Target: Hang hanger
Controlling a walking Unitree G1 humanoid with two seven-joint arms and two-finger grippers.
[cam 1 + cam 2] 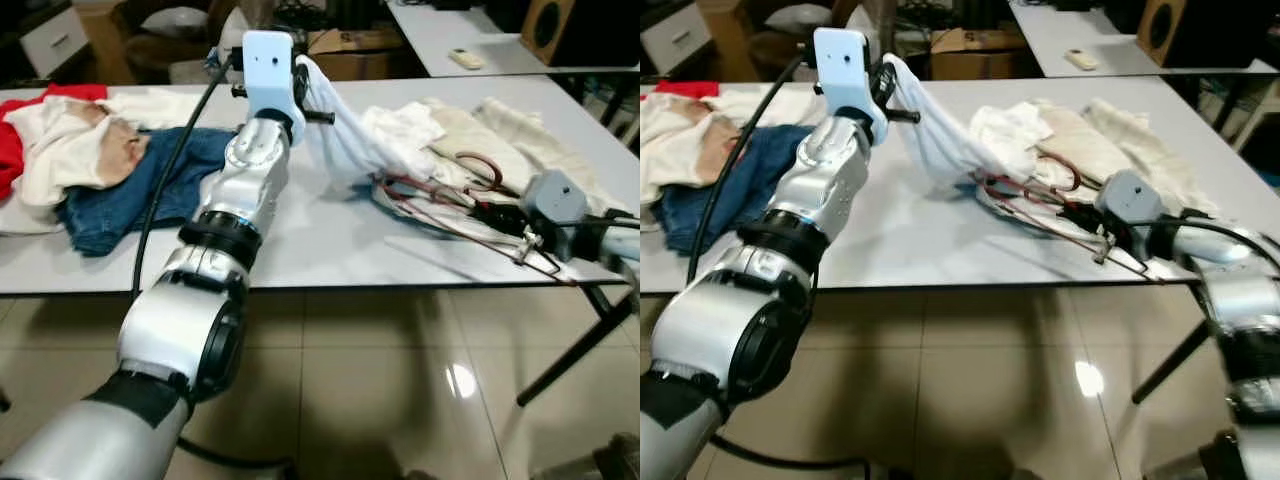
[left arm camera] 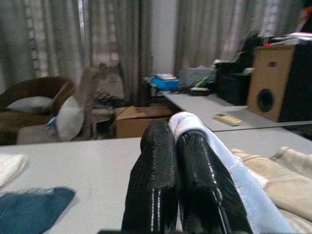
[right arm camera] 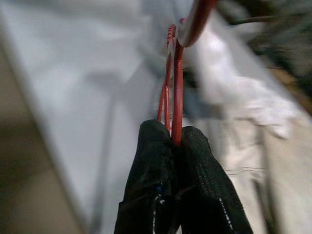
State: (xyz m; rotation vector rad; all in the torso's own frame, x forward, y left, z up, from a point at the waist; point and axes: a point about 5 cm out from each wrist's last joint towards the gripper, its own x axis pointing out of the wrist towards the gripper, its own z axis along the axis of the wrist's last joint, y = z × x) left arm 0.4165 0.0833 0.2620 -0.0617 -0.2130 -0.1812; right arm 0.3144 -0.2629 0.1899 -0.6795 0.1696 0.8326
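Observation:
A white garment [image 1: 335, 135] is lifted off the grey table [image 1: 300, 245], stretched from the pile up to my left gripper [image 1: 300, 85], which is shut on its edge. In the left wrist view the white cloth [image 2: 214, 146] wraps over the closed fingers [image 2: 153, 180]. A dark red wire hanger [image 1: 450, 215] is held up above the table at the right. My right gripper [image 1: 495, 215] is shut on the hanger; the right wrist view shows the red wire [image 3: 176, 83] pinched between the fingers [image 3: 200, 185].
A pile of blue jeans [image 1: 150, 185], white and red clothes [image 1: 60, 140] covers the table's left part. Cream garments [image 1: 500, 135] lie at the right. Behind stand a cardboard box [image 1: 345, 50], a second table [image 1: 470, 30] and a speaker [image 1: 550, 30]. Tiled floor is below.

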